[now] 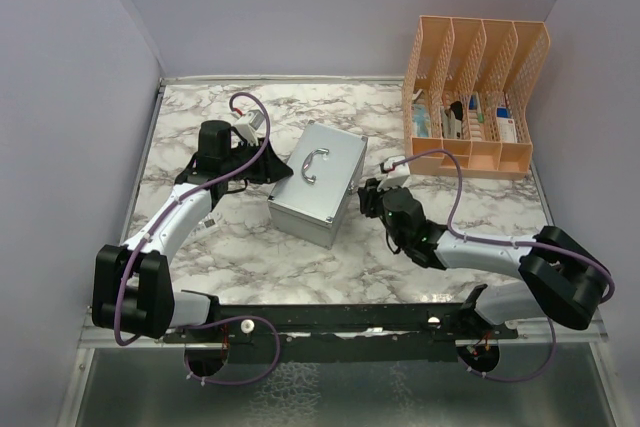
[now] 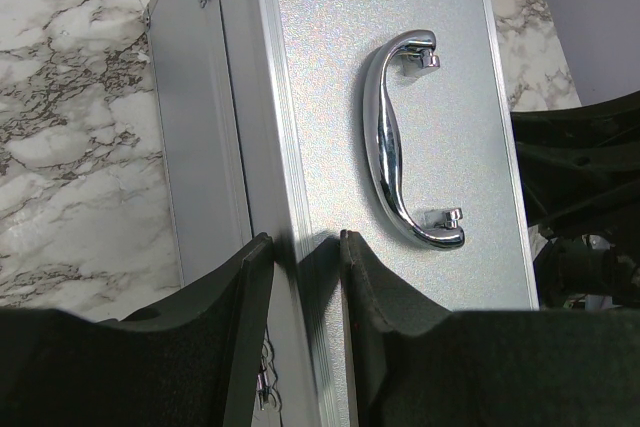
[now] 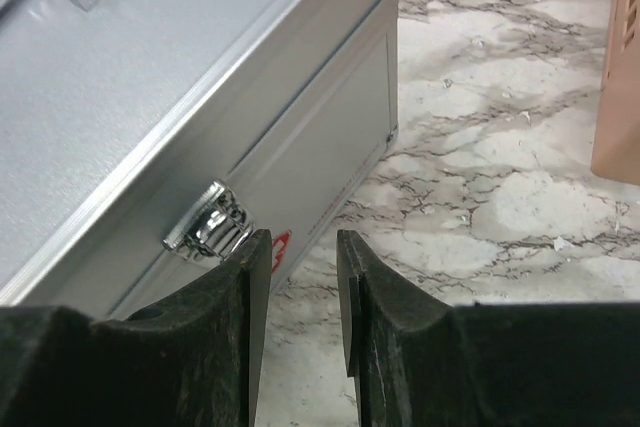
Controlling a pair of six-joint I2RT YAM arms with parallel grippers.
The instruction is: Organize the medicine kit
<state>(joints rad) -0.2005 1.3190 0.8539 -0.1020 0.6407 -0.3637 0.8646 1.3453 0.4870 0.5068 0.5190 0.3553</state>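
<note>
The medicine kit (image 1: 318,184) sits closed near the centre of the desk (image 1: 250,247), turned slightly askew, with its lid up and its chrome handle (image 2: 400,137) lying flat on the lid. A peach organizer (image 1: 475,77) stands well apart at the kit's 2 o'clock. The left tool (image 2: 305,247) is at the kit's 9 o'clock side, its jaws partly apart and straddling the aluminium edge strip of the lid. Whether the pads actually press on that strip cannot be told. The right tool (image 3: 303,242) is at the kit's 3 o'clock side, low against the front wall. Its jaws stand narrowly apart with only bare desk between them, and a chrome latch (image 3: 208,222) sits just beside one finger. In assessment, the case is rigid sheet metal, not fragile, and probably of moderate weight. Its walls are smooth and offer the pads little friction, so a squeeze across the flat faces would likely slip. The sounder holds are the raised latch tab, for release, and the lid's protruding rim, for lifting. The handle is polished and rounded, and is judged slippery unless pinched at its middle. The case may slide on the marble-pattern surface if the latch is pulled without bracing on the opposite side.
</note>
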